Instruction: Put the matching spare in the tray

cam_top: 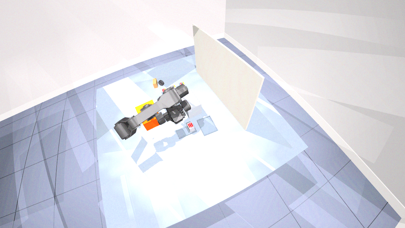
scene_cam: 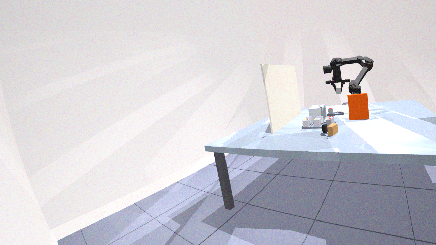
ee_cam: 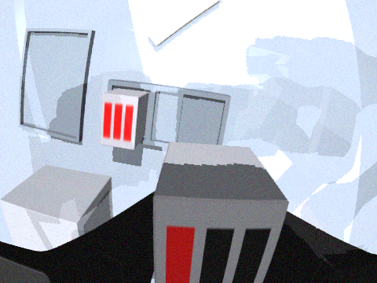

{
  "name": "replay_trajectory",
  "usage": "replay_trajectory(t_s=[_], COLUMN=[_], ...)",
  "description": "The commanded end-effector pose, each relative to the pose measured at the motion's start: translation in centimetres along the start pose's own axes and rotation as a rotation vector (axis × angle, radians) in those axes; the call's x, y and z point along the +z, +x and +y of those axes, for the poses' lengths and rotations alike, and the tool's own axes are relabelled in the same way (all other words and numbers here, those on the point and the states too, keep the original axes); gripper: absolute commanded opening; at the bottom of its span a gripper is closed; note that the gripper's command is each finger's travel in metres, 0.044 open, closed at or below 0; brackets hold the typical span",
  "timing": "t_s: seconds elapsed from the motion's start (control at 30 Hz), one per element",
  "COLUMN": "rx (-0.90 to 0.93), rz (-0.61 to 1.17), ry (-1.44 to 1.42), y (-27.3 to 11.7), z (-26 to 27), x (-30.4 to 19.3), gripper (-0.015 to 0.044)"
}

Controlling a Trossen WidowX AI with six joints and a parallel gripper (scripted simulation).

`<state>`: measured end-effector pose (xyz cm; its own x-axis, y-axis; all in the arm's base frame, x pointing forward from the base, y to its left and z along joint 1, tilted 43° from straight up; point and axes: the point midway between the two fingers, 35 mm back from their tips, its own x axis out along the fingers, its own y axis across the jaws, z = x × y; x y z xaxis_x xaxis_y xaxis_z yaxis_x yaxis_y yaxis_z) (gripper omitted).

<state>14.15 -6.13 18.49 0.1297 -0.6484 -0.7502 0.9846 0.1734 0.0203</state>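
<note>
My gripper (scene_cam: 338, 90) is shut on a grey block (ee_cam: 220, 214) and holds it high above the table. The block's face toward the wrist camera shows one red and two black bars. In the wrist view, the flat grey tray (cam_top: 208, 126) (ee_cam: 55, 82) is empty, at the upper left. Beside it is a low holder (cam_top: 180, 133) (ee_cam: 201, 118) with compartments; a white block (cam_top: 190, 126) (ee_cam: 118, 122) (scene_cam: 330, 110) with three red bars stands in its left one, the others look empty. Several coded blocks stand on a rack (scene_cam: 313, 127). I cannot tell which unit is the mounted one.
A large pale box (scene_cam: 315, 110) (ee_cam: 47, 190) stands between rack and holder. A tall cream board (cam_top: 226, 76) (scene_cam: 281, 97) stands beyond the tray. An orange box (scene_cam: 358, 106) (cam_top: 151, 124) is near the arm's base. A tan block (scene_cam: 332, 129) and black cylinder (scene_cam: 324, 128) lie near the rack.
</note>
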Motion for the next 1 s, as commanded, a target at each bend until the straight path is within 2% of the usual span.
replay_trajectory(t_s=[0.0, 0.5, 0.97], rx=[0.000, -0.011, -0.023], rz=[0.002, -0.006, -0.015], ry=[0.011, 0.011, 0.008], y=[-0.5, -1.4, -0.7], z=[1.4, 7.9, 14.3], x=[0.3, 1.9, 2.9], gripper=[0.0000, 0.0000, 0.0000])
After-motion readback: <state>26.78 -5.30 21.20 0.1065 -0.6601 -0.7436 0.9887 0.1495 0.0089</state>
